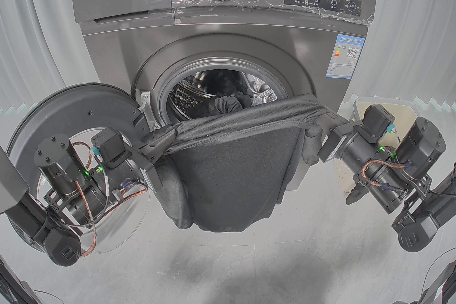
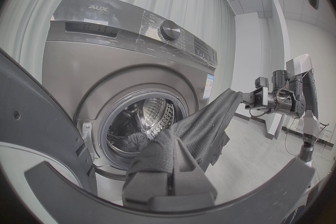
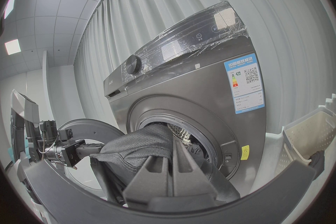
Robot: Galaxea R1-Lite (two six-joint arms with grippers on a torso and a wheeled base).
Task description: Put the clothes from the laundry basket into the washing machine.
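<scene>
Black garment: we see it stretched between both grippers, off the floor, right in front of the washing machine; its top edge is taut and the rest hangs like a curtain below the drum opening.
Long axis: the taut edge runs side to side across the mouth of the opening, parallel to the machine's front, with the right end a little higher.
Left gripper: clamped on the left end of that edge, just beside the hinge side of the open door.
Right gripper: clamped on the right end, near the opening's right rim, between the machine and the laundry basket.
Way to the drum: the opening lies straight ahead of the held edge and partly above it.
Nearer arm: we judge neither is clearly nearer; both ends sit close to the front panel.
Already inside: dark clothes lie in the drum.
Coming move: we judge the span is wider than the opening, so the ends must come together before the edge goes over the lower rim.
</scene>
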